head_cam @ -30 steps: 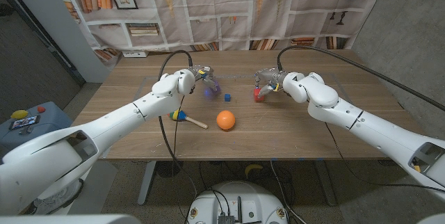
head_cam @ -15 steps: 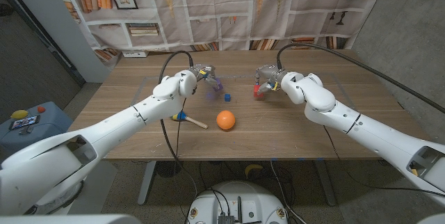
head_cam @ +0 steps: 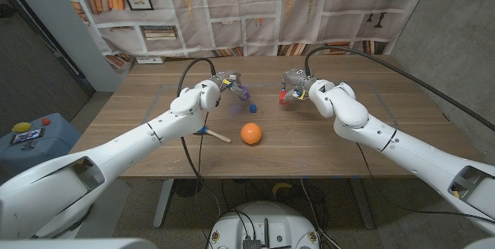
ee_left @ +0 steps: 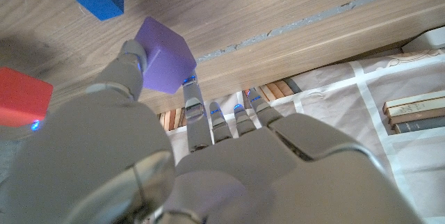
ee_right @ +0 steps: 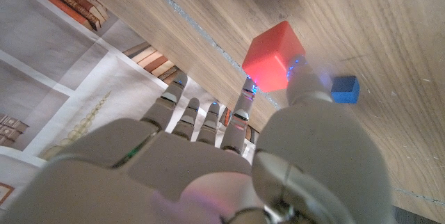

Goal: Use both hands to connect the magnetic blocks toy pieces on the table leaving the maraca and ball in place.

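Blocks: 3 cubes | purple block (ee_left: 164,56) pinched by left hand (ee_left: 174,161) | red block (ee_right: 274,56) pinched by right hand (ee_right: 208,168) | blue block (head_cam: 252,109) on table (head_cam: 325,144)

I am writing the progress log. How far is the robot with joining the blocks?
Picking up looks done: the left hand pinches the purple block and the right hand pinches the red block, both above the table. Nothing is joined yet. The two held blocks are apart, and the blue block lies alone on the table. The ball sits untouched.
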